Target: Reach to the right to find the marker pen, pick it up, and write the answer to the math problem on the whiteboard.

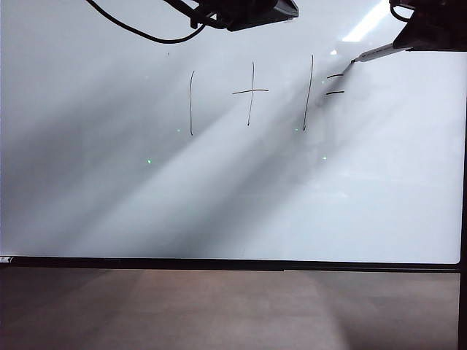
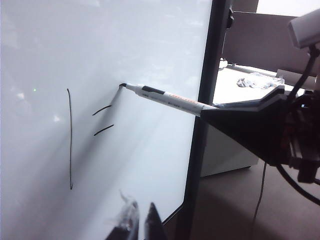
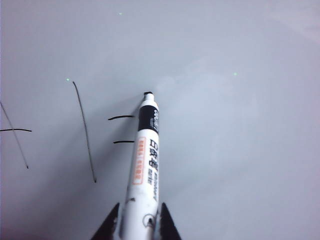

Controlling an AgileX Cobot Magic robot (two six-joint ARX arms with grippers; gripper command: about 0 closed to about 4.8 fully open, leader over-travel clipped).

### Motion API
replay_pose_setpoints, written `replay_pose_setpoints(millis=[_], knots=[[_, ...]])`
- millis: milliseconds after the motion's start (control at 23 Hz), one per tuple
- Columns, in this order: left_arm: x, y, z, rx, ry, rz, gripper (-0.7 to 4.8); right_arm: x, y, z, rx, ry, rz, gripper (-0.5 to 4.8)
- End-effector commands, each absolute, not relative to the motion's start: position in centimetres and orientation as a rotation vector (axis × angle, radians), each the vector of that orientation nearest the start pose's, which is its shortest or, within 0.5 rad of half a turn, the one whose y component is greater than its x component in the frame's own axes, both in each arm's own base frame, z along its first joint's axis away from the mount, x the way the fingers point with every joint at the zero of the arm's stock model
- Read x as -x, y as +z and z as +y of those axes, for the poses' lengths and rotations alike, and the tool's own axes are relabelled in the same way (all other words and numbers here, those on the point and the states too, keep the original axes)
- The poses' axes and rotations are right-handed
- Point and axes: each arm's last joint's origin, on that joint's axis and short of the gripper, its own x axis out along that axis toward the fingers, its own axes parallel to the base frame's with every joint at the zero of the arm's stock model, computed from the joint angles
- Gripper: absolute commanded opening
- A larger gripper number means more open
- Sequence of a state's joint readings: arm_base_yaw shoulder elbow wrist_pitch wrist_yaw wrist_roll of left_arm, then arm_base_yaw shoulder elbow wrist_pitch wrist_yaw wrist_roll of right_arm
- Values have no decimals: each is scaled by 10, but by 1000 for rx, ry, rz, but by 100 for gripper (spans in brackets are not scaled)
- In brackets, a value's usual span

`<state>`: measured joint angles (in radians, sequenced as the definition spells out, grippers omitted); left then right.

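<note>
Gripping the pen [image 3: 142,185], the right tool [image 3: 135,225] presses its tip to the whiteboard [image 1: 109,189] beside the equals dashes [image 1: 335,84] — near its top right corner; the left tool [image 2: 140,222] looks closed, empty.

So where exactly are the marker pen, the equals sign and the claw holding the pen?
marker pen [image 3: 145,170]: right wrist view, on the printed barrel.
equals sign [image 1: 335,76]: exterior view, on its upper dash.
right claw [image 3: 136,227]: right wrist view, between the two dark fingertips clamping the pen.
</note>
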<state>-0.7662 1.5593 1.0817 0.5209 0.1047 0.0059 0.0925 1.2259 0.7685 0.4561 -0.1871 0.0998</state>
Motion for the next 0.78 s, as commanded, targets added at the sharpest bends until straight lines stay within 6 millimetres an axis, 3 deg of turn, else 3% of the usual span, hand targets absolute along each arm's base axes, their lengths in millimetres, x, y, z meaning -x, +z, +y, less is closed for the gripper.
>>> replay_pose_setpoints(millis=[44,784], knots=[[-256,316,-250,17,-875,-61,27,-272,303,25,-95,248,-17,-6],[-256,316,-250,17,-875,-61,27,-272,302,-14,-94,144,-16,-6]])
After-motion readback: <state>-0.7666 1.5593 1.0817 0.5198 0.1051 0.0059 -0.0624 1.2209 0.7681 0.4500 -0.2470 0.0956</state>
